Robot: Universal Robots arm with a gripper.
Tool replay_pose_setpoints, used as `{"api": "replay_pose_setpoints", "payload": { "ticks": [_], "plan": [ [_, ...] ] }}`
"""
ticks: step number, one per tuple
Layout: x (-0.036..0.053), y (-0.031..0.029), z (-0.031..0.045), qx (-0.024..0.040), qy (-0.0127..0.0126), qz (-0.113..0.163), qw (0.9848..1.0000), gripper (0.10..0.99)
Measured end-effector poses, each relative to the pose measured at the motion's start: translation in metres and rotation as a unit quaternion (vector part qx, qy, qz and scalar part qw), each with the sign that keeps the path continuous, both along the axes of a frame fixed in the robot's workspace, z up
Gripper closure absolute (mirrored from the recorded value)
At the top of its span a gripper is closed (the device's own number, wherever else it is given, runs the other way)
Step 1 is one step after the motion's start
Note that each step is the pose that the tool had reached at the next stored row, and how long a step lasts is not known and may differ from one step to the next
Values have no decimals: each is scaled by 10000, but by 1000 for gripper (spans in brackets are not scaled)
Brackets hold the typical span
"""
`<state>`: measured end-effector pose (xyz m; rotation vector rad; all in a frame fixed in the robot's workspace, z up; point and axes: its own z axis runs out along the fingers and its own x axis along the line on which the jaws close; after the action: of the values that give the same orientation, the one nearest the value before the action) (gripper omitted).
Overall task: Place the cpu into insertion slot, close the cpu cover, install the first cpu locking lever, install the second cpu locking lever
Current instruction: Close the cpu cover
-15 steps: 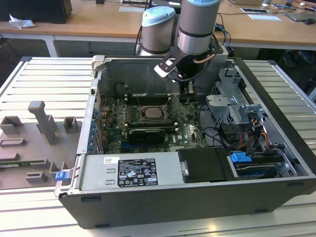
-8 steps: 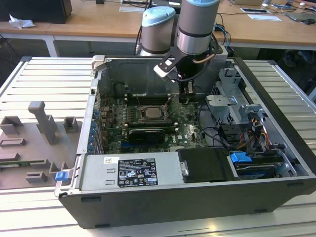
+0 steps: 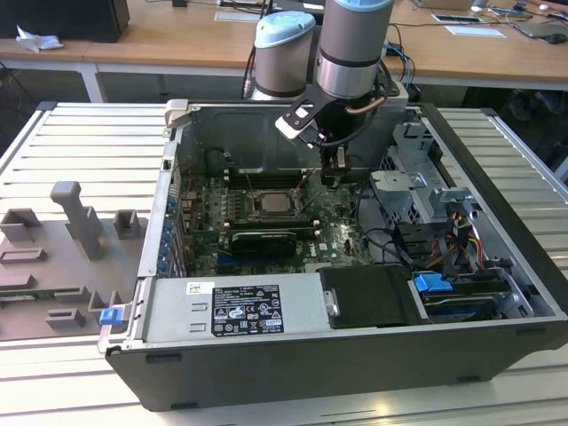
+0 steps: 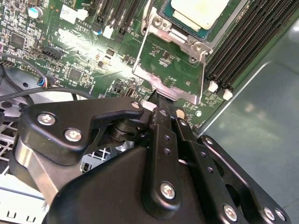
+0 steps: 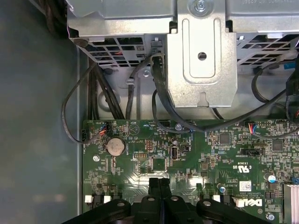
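The cpu (image 4: 198,10), pale silver on top, lies flat in the insertion slot (image 3: 271,206) on the green board. The cpu cover (image 4: 169,88), a thin silvery frame with a big window, stands swung open, away from the socket. Its free edge sits right at the tip of my gripper (image 4: 155,97). The two black fingers (image 5: 159,183) are pressed together with nothing between them. In the exterior view my gripper (image 3: 333,173) hangs inside the case, just to the exterior view's right of the socket. A thin wire lever (image 4: 203,77) runs along the cover's side.
Long black memory slots (image 4: 243,44) flank the socket. A black ribbed card (image 3: 262,241) lies in front of it, with the power supply (image 3: 231,311) nearer still. The drive cage (image 5: 201,51) and black cables (image 5: 159,93) crowd one side. Grey fixtures (image 3: 80,222) stand outside the case.
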<state>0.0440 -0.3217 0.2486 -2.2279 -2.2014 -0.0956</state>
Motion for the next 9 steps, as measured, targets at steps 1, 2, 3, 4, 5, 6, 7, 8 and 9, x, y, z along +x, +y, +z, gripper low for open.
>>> {"api": "replay_pose_setpoints", "payload": {
  "ticks": [1,2,3,4,5,6,7,8,9],
  "plan": [
    [-1,0,0,0,0,0,10000,980],
    [-2,0,0,0,0,0,10000,980],
    [-4,0,0,0,0,0,10000,980],
    [-4,0,0,0,0,0,10000,980],
    [-6,0,0,0,0,0,10000,980],
    [-8,0,0,0,0,0,10000,980],
    [-10,0,0,0,0,0,10000,980],
    [-12,0,0,0,0,0,10000,980],
    [-13,0,0,0,0,0,10000,980]
  ]
}}
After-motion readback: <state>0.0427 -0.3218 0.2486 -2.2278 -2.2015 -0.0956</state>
